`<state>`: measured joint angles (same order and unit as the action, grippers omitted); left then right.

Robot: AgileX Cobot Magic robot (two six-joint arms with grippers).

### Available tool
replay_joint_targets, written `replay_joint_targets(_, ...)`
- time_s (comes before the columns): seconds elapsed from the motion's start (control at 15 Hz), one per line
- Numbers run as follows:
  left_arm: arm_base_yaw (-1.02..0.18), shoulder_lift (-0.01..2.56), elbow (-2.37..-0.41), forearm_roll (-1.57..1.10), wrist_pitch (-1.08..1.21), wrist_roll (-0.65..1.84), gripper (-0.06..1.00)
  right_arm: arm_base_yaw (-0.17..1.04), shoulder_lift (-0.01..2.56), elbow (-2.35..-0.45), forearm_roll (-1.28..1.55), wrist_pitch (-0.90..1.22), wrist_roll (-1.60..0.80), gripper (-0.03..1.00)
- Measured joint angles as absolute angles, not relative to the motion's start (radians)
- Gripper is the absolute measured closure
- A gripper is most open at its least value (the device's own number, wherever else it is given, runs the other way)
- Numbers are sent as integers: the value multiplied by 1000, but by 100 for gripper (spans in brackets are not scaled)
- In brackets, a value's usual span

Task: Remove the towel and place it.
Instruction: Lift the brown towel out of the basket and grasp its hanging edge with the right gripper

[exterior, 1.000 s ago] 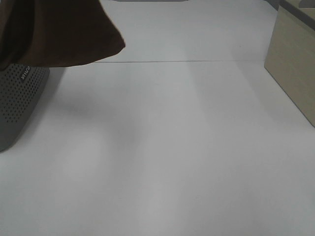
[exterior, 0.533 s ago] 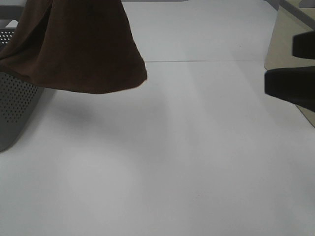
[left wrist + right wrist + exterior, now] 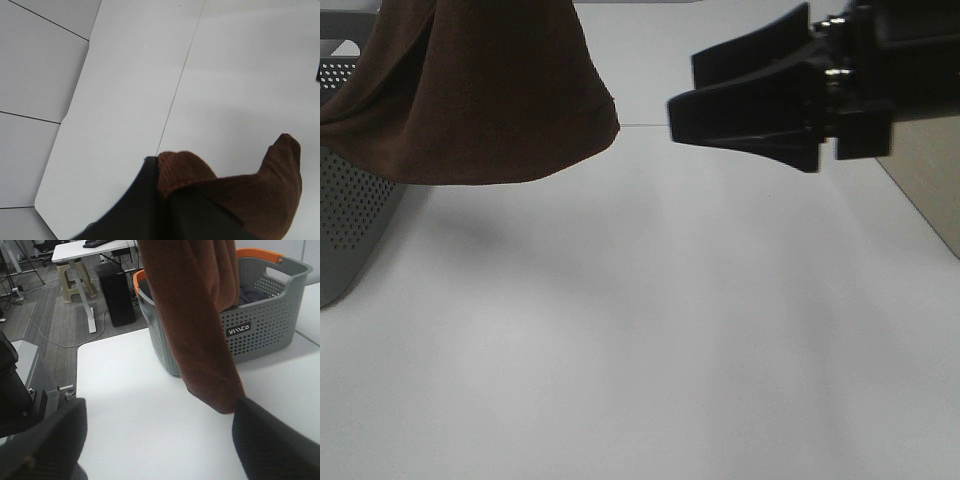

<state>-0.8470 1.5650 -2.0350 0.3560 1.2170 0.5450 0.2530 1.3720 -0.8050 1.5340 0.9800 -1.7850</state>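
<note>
Towel (image 3: pixel 480 90) was hanging above and just beside the basket (image 3: pixel 350 215), pinched in the left gripper (image 3: pixel 167 197), right gripper (image 3: pixel 720 100) off beyond it with jaws apart and empty, so I'd say removal was basically done and only the placing was left.

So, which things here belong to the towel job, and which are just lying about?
Job: towel, left gripper clamping it, open right gripper, table, probably basket.
Lying about: cabinet, far desk, black tower.
</note>
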Motion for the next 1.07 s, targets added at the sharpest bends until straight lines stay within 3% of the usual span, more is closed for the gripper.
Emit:
replay_joint_targets(0.13,-847,1566,-2035,356,1200,545,94,332,1456,-900,1520,935,-1760,20)
replay_joint_targets(0.4,-847,1566,-2035,325,1180,545,94,356,1588,-1024,1509,950,-1730,20)
replay_joint_targets(0.87,-847,1578,-2035,315,1152,533,94,534,1641,-1034,1465,920,-1727,22)
replay_joint_targets(1.0,-847,1578,-2035,315,1152,530,94,534,1641,-1034,1464,911,-1723,33)
replay_joint_targets(1.07,-847,1579,-2035,315,1152,530,94,534,1641,-1034,1463,903,-1712,49)
